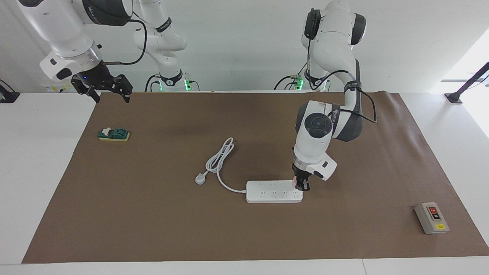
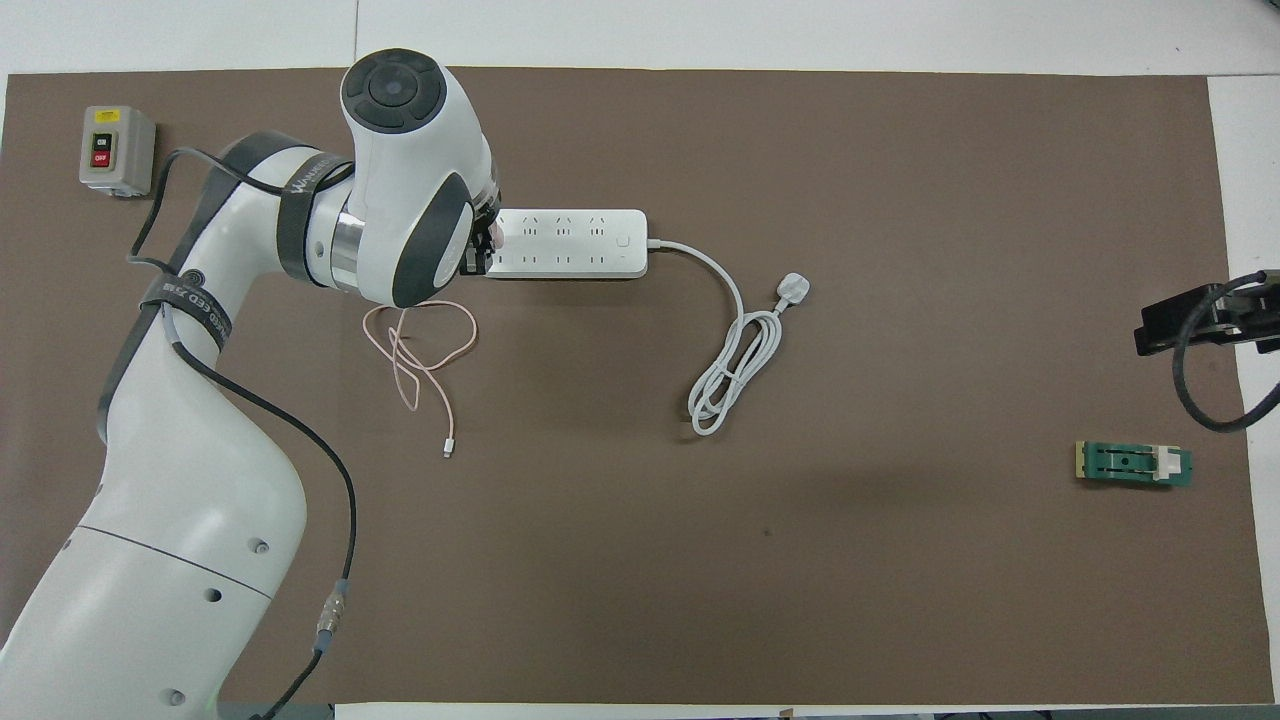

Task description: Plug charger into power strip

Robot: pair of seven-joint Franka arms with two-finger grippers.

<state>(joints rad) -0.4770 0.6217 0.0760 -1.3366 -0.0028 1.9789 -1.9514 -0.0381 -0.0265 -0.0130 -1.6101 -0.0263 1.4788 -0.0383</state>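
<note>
The white power strip (image 1: 273,191) (image 2: 570,243) lies flat mid-table, its thick white cord coiled and ending in a white plug (image 1: 200,178) (image 2: 793,290). My left gripper (image 1: 301,184) (image 2: 485,248) is down at the strip's end toward the left arm's side, shut on the small pink charger (image 1: 294,183) (image 2: 493,232), which sits at the strip's top face. The arm hides most of the charger. Its thin pink cable (image 2: 420,350) trails on the mat nearer to the robots. My right gripper (image 1: 102,89) (image 2: 1195,318) waits raised and open at the right arm's end.
A grey switch box with a red button (image 1: 431,217) (image 2: 115,148) stands at the left arm's end, farther from the robots. A small green block on a yellow base (image 1: 114,134) (image 2: 1133,463) lies under the right gripper's side. A brown mat (image 1: 153,214) covers the table.
</note>
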